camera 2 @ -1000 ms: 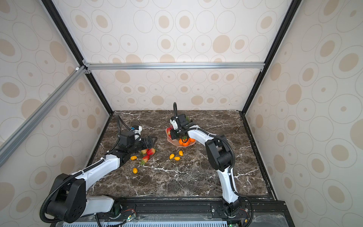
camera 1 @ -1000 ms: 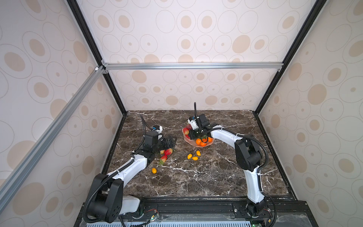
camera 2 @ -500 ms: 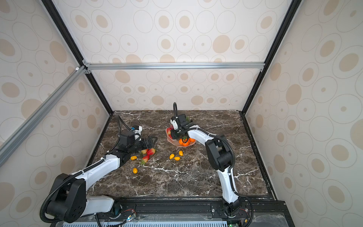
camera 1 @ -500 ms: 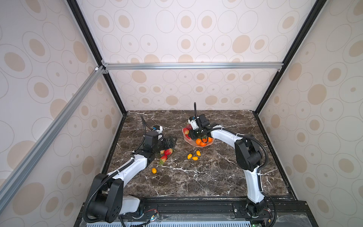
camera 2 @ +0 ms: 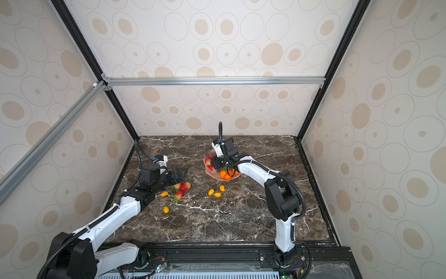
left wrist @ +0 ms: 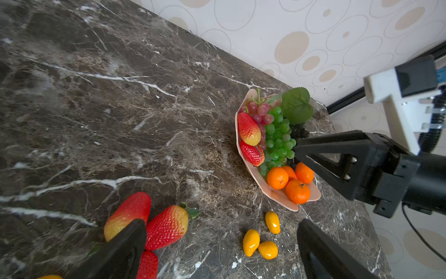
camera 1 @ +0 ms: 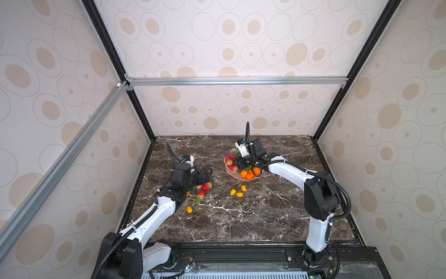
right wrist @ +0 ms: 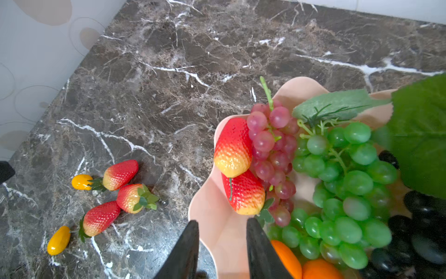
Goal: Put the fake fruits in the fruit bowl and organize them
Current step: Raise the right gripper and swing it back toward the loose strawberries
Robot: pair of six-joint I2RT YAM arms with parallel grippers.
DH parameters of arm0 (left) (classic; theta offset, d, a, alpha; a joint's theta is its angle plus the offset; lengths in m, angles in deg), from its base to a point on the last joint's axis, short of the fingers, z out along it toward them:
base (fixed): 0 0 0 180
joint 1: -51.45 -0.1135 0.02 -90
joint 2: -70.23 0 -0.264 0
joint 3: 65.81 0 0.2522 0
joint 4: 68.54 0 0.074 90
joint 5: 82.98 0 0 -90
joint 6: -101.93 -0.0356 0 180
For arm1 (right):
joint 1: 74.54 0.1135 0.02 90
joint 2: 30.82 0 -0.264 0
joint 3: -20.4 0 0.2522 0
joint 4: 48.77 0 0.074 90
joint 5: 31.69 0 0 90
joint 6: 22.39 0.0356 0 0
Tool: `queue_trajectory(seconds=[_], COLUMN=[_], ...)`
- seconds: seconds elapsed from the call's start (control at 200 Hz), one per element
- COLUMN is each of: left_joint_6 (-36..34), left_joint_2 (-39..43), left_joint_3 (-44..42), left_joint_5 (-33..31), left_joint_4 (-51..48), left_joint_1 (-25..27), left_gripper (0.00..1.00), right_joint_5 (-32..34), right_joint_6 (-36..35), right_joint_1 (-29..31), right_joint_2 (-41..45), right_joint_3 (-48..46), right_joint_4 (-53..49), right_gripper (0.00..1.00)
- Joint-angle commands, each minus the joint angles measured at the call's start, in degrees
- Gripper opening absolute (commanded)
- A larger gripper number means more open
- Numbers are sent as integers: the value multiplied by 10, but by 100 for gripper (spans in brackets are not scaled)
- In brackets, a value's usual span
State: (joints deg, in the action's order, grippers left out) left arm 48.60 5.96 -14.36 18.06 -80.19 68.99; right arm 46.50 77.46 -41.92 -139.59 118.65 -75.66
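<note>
Marble desk (camera 1: 241, 217) carries loose strawberries (left wrist: 166, 227); left pincer (left wrist: 219, 223) gapes wide at them, presumably for pickup. Right pincer (right wrist: 222, 221), narrowly parted and empty, hovers over fruit bowl (right wrist: 207, 205).

Grapes (right wrist: 337, 181) in bowl (right wrist: 217, 217); loose strawberries (camera 1: 207, 186) to left.

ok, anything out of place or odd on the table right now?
Nothing damaged or spilled. Several fruits lie loose on the marble table, outside the fruit bowl: three strawberries left of it, three yellow ovals just on its near side, and two more ovals by the strawberries.
</note>
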Motion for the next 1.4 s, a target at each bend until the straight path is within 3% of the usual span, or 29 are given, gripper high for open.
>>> queue_trajectory(seconds=[0.0, 0.15, 0.4, 0.68, 0.88, 1.085, 1.395], left_joint_6=[10, 23, 40, 56, 60, 62, 56], left_joint_2=[47, 98, 135, 165, 166, 162, 150], left_joint_3=[-27, -59, -81, -109, -123, -129, -129], left_joint_5=[-30, -49, -45, 39, 95, 129, 147], left_joint_4=[-36, -62, -90, -69, -53, -37, -32], left_joint_1=[4, 4, -11, -92, -140, -168, -183], left_gripper=[98, 98, 98, 98, 98, 98, 98], right_joint_5=[-12, -38, -128, -145, -134, -111, -80], right_joint_6=[-20, -84, -200, -450, -558, -609, -624], right_joint_1=[30, 76, 88, 113, 113, 114, 118], right_joint_2=[23, 23, -32, -88, -131, -187, -238], right_joint_3=[-31, -43, -2, 44, 91, 169, 239], right_joint_4=[27, 22, 2, -50, -101, -166, -200], right_gripper=[35, 35, 35, 38, 43, 43, 43])
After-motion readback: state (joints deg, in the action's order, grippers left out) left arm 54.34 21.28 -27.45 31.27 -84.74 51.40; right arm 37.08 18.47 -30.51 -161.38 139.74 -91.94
